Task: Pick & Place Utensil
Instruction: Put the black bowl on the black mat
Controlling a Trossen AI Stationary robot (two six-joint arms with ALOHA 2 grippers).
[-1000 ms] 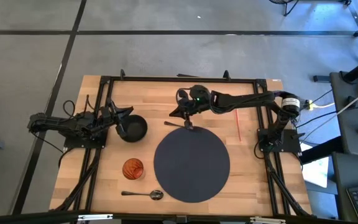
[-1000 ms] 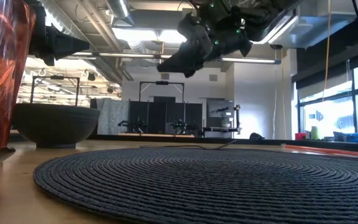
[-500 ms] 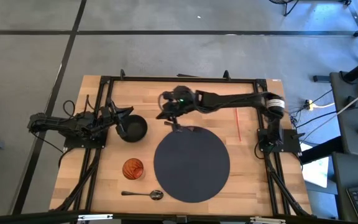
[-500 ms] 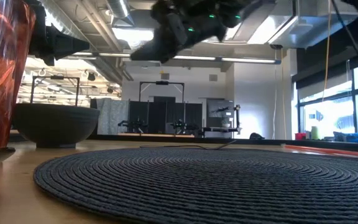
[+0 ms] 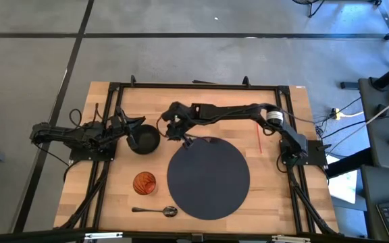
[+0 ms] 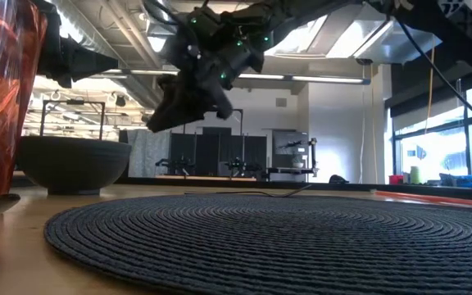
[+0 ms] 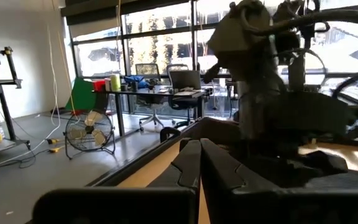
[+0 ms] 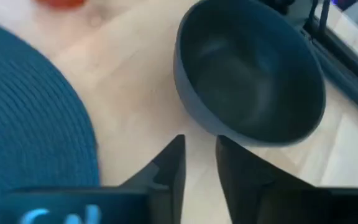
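Our right end effector (image 5: pixel 174 130), fingers slightly apart and empty, hovers beside the dark bowl (image 5: pixel 144 140); the left end effector (image 5: pixel 128 131) rests shut. The spoon (image 5: pixel 155 211) lies near the counter's front edge. Descending here risks clipping the bowl's rim.

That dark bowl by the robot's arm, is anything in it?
Empty: the dark bowl shows only its bare inside in the right wrist view, upright on the table.

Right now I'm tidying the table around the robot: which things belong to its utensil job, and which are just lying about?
Likely the job: spoon; thin dark utensil at the mat's edge; right gripper, open beside the bowl.
Lying about: orange cup; red stick; left gripper, shut, parked by the bowl.
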